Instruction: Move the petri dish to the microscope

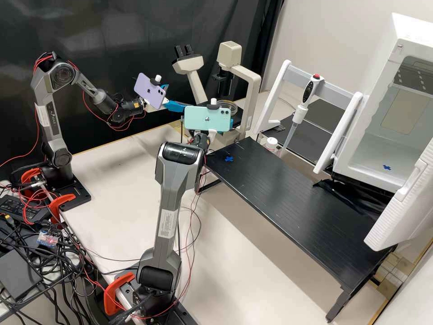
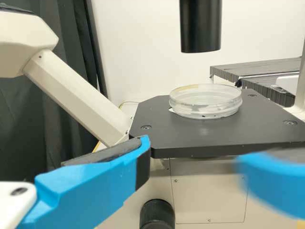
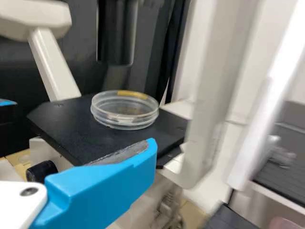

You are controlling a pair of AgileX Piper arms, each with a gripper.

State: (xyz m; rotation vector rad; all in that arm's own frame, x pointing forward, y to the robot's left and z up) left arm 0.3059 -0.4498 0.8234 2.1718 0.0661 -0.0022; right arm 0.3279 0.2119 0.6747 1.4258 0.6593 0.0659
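In the high view my left gripper (image 1: 177, 101) is beside the microscope's black stage, and my right gripper (image 1: 231, 123) is mostly behind the green phone. The clear petri dish (image 1: 228, 106) lies flat on the stage, partly covered by that phone. In the left wrist view the dish (image 2: 206, 101) rests untouched beneath the black cylinder, beyond my left gripper (image 2: 193, 155), whose fingers are wide apart. The right wrist view has the dish (image 3: 125, 110) on the stage (image 3: 71, 129), past one finger of my right gripper (image 3: 155, 155); this stands open, nothing against that finger.
The microscope's cream arm (image 1: 252, 90) rises at the stage's right. A black raised shelf (image 1: 288, 194) with a blue cross runs to the white open-doored cabinet (image 1: 361, 174). A pipette (image 1: 295, 115) hangs on a white stand. Cables lie at the lower left.
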